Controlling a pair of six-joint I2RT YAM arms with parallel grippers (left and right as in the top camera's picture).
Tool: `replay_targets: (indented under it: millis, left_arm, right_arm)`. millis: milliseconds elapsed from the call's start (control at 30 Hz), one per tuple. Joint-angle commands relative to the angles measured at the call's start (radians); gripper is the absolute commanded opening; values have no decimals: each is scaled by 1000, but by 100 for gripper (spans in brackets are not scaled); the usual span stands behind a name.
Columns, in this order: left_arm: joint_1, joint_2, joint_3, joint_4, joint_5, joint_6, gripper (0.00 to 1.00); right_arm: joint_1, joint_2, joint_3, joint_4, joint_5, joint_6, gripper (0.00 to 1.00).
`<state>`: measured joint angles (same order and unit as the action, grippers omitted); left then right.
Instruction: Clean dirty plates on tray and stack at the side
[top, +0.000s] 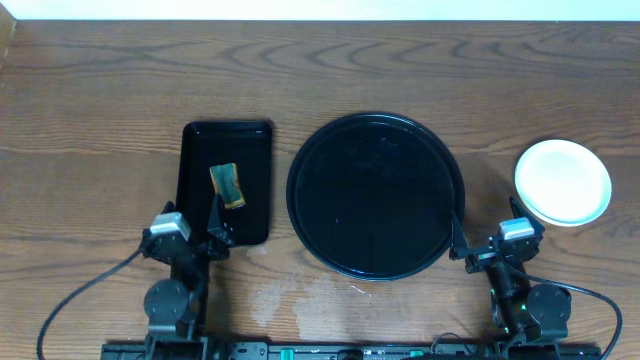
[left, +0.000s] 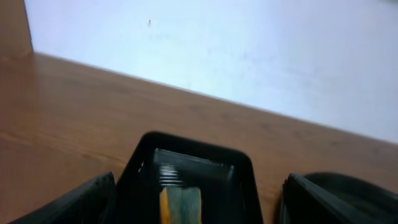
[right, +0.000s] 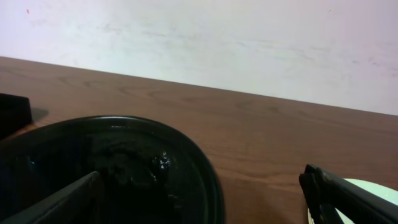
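The round black tray (top: 376, 195) lies mid-table with nothing on it; its rim also shows in the right wrist view (right: 208, 180). The plates (top: 562, 180) sit in one stack on the table to the tray's right, a pale one on top with a mint-green edge below; how many there are I cannot tell. An edge of the stack shows in the right wrist view (right: 384, 188). My left gripper (top: 192, 225) is open and empty at the near end of the rectangular tray (left: 199, 183). My right gripper (top: 487, 237) is open and empty between the round tray and the stack (right: 200, 180).
A small rectangular black tray (top: 196, 160) stands left of the round tray and holds a yellow-green sponge (top: 227, 186), which also shows in the left wrist view (left: 180, 205). A faint wet patch (top: 290, 295) marks the wood near the front edge. A pale wall stands behind the table.
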<state>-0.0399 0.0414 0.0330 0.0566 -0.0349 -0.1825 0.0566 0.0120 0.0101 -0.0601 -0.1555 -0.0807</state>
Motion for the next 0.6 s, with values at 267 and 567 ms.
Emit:
replay_targets:
  millis: [267,567]
  left_arm:
    - [4,-40,-29,-124,-25,6,87]
    - [4,-40,-29,-124,-25,6,87]
  right_arm:
    - [1,-6,-5,0,9,5,99]
    - [1,-6,-5,0,9,5,99]
